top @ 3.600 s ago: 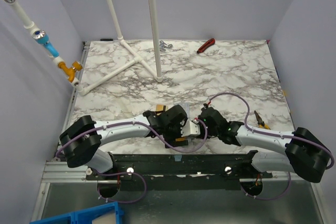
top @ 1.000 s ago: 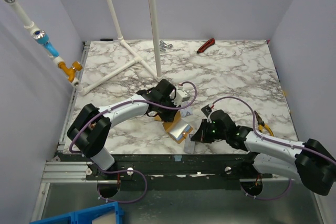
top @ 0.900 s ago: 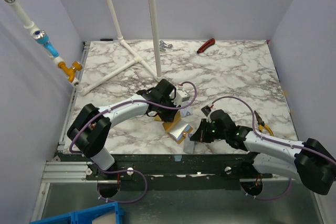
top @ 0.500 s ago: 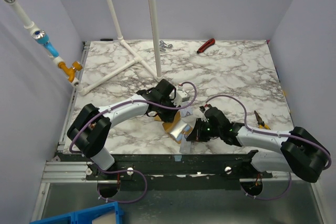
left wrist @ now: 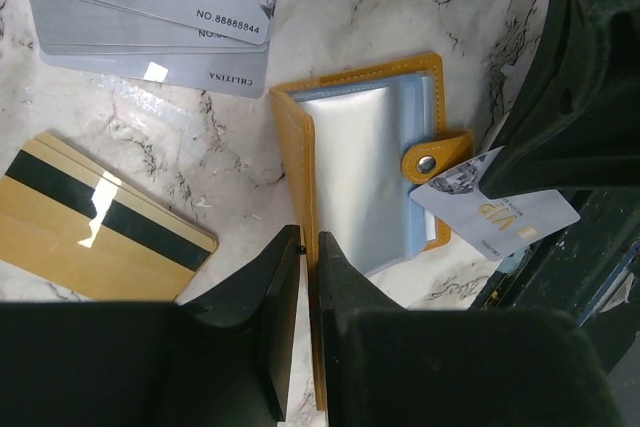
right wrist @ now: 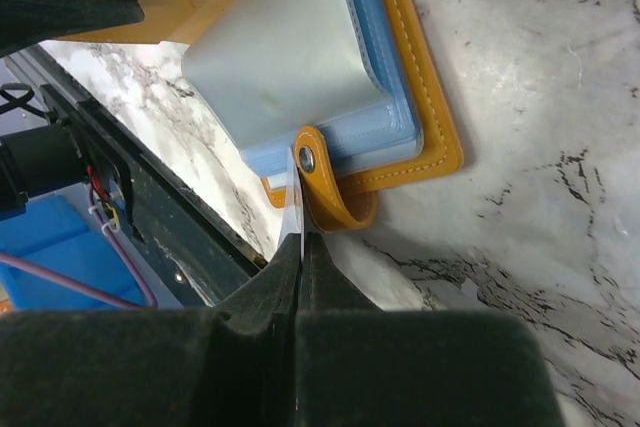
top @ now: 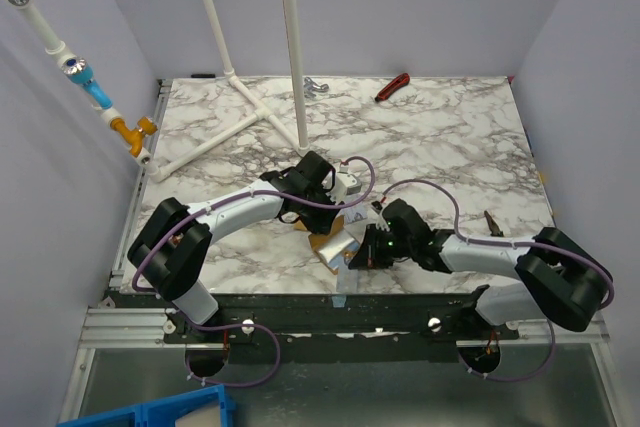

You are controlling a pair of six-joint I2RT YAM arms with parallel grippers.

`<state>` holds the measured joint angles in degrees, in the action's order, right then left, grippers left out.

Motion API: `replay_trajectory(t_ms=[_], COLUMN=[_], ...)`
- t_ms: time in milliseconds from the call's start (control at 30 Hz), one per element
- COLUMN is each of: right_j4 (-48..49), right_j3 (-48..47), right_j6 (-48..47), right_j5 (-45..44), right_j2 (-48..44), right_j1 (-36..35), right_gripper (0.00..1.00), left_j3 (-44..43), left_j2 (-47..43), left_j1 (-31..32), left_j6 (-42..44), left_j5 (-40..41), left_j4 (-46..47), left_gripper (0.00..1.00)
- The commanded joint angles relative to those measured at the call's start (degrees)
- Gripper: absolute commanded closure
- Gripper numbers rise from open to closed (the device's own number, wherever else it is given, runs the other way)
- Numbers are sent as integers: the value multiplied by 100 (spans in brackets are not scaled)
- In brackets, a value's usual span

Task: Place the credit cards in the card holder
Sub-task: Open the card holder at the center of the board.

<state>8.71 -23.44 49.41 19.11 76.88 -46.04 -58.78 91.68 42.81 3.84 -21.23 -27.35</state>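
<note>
The card holder [left wrist: 360, 167], tan-orange leather with clear sleeves, lies open on the marble near the front edge [top: 333, 244]. My left gripper [left wrist: 308, 247] is shut on the holder's left cover edge. My right gripper [right wrist: 300, 242] is shut on a pale grey credit card [left wrist: 500, 215], which the right wrist view shows edge-on. That card's tip sits beside the holder's snap strap [right wrist: 322, 187], at the right side of the sleeves. More grey cards [left wrist: 150, 7] and gold-tan cards with a dark stripe [left wrist: 90, 237] lie loose on the marble behind the holder.
A white pipe stand [top: 260, 112] occupies the back left of the table. A red-handled tool [top: 392, 85] and a metal clip [top: 317, 85] lie at the far edge. Pliers [top: 497, 225] rest at the right. The black base rail [top: 330, 312] runs just below the holder.
My right gripper has moved a little left with the grey card, up to the holder's strap. The left gripper has kept its hold on the holder.
</note>
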Motion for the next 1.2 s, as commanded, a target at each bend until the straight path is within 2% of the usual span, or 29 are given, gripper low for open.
replay_trajectory(t_ms=[0,267,467,600,733,800,933,1167], right_j4=[-38,177,485,781,1000,1072,1229,1267], right_j3=[-168,-331,-275,-315,-442,-481,-503,-594], right_j6=[-201,-254,-280,-270,-274,-274,-251,-239], right_j5=[-6,123,234,481,724,806,916,926], right_j2=[250,385,92,67,220,315,491,477], right_j1=[12,188,227,229,235,232,229,229], right_gripper=[99,99,99,99,99,99,99,99], left_j3=[-122,-206,-297,-436,-557,-585,-623,-793], left_j2=[-45,-27,7,157,307,350,469,625], left_j1=[0,-9,-97,-190,-351,-411,-569,-686], left_j6=[100,126,143,170,285,332,402,666], left_j5=[-197,-359,-592,-903,-1425,-1634,-2035,-2301], left_j4=[-207,-415,-618,-822,-1066,-1130,-1213,-1509], left_gripper=[86,87,87,78,59,55,50,49])
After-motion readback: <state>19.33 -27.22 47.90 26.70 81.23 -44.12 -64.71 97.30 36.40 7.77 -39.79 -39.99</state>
